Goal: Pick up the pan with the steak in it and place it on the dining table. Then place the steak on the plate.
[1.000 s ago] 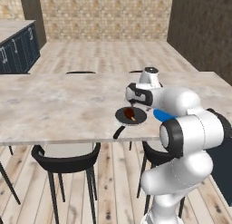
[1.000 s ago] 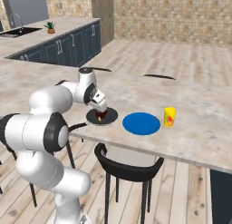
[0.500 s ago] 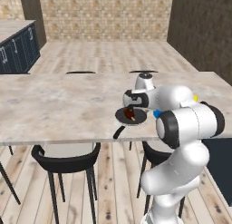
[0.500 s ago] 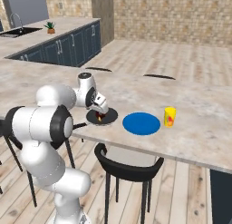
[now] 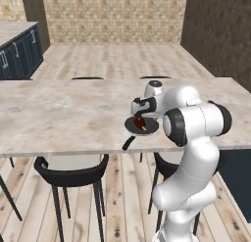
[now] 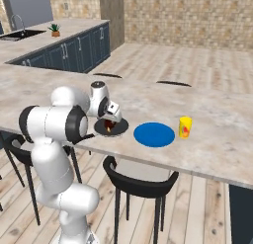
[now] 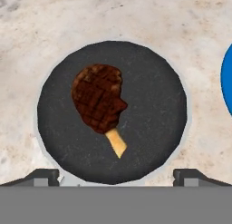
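The black pan [image 5: 148, 129] [image 6: 118, 128] [image 7: 154, 119] sits on the dining table [image 5: 59, 113] [image 6: 217, 114] [image 7: 181, 19] near its front edge, its handle reaching just about to the edge toward me. The reddish-brown steak [image 5: 140, 122] [image 6: 109, 124] [image 7: 99, 98] lies in the pan, a tan tip at one end. My gripper [image 5: 139, 112] [image 6: 112, 117] [image 7: 116, 175] hangs just above the pan, pointing down, open and holding nothing, its fingertips [image 7: 43, 177] spread wider than the steak. The blue plate [image 6: 154, 134] [image 7: 227, 78] lies right of the pan.
A yellow cup [image 6: 185, 127] stands beyond the plate. Black chairs [image 5: 73, 175] [image 6: 138, 181] are tucked under the table's near side. A counter with dark blue cabinets [image 6: 74, 50] and a sink runs along the far left.
The hand has come down and a little left over the pan, and the elbow has swung closer to the base. The jaws stay open; pan and steak have not moved.
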Available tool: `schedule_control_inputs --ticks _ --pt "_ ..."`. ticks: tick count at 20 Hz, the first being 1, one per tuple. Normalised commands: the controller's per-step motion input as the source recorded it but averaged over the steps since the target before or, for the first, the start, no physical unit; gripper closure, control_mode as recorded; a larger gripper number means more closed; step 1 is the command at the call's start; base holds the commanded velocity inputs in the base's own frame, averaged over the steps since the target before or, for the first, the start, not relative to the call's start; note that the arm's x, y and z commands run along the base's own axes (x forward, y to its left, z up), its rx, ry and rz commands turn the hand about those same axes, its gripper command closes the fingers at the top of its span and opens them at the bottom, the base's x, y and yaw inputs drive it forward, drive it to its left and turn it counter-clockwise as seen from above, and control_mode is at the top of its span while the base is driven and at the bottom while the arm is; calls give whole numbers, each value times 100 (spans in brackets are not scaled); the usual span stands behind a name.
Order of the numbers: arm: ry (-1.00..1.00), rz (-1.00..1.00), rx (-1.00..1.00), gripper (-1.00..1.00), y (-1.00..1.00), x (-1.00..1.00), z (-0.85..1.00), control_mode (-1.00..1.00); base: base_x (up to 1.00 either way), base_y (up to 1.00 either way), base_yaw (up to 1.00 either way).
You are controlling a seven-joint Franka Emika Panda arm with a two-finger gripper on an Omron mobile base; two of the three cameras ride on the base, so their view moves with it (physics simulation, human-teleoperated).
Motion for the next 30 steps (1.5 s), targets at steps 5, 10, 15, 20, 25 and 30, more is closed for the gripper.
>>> schedule_control_inputs --ticks 5,10,15,20,25,30 --pt "-1 4 -3 -100 0 4 -9 -100 0 0 0" --pt "0 1 -2 -100 0 18 -14 -100 0 0 0" --pt "0 0 -3 -100 0 29 -29 -100 0 0 0" --pt "0 1 -1 -100 0 25 -32 -100 0 0 0" --pt "-3 0 0 -100 3 26 -27 -100 0 0 0" --pt "-3 0 0 -100 5 17 -26 -100 0 0 0"
